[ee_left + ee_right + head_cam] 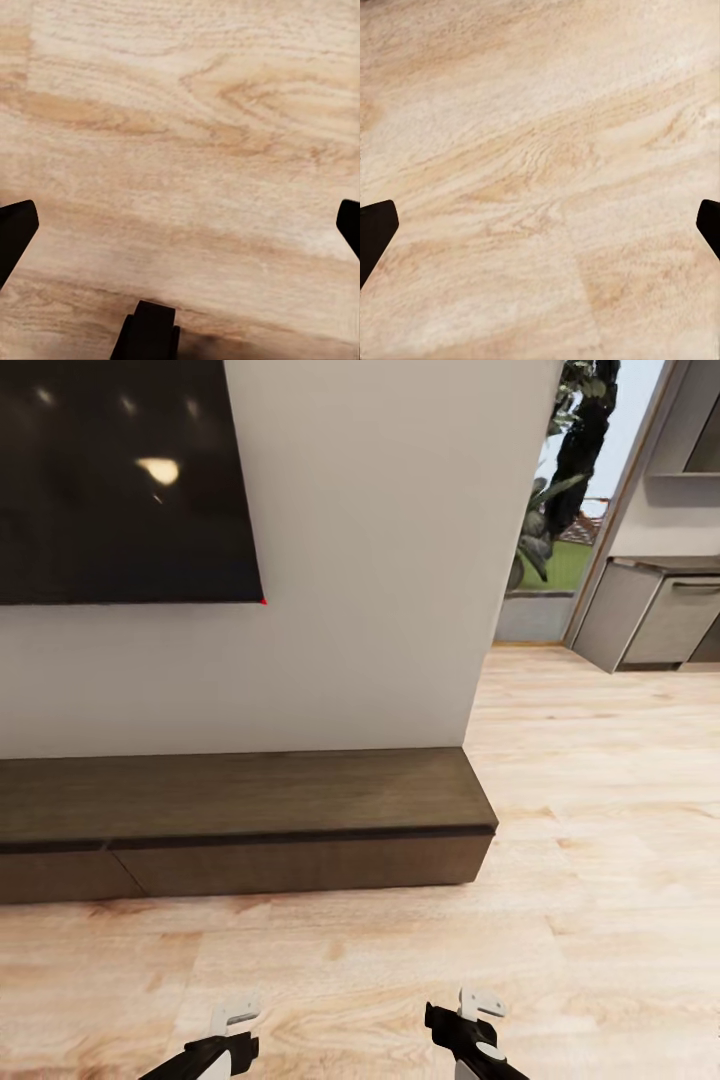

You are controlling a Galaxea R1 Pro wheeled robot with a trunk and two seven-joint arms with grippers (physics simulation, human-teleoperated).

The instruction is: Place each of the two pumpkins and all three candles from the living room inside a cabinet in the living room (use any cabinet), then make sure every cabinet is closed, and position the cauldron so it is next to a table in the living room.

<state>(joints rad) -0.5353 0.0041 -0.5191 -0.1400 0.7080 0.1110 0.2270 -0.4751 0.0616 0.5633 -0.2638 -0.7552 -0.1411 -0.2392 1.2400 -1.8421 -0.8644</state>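
So I'm parked in front of the cabinet (240, 820), the long low dark-brown one against the white wall. It runs from about 9 o'clock across to roughly 4 o'clock in my head view, with its right end stopping where the wall ends. Fronts look shut, just thin dark seams between them, and the top is bare wood.

My left hand (236, 1015) hangs low at 7 o'clock and my right hand (478, 1005) at 5 o'clock, both over the light wooden floor (600, 880). Both are spread wide and holding nothing: in each wrist view the dark fingertips (15, 225) (375, 225) sit way out at opposite edges with plain floorboards between.

A big black TV (120, 480) hangs on the wall at 10 o'clock. Grey kitchen cupboards (650, 615) and a leafy plant (560, 480) are off at 1 o'clock.
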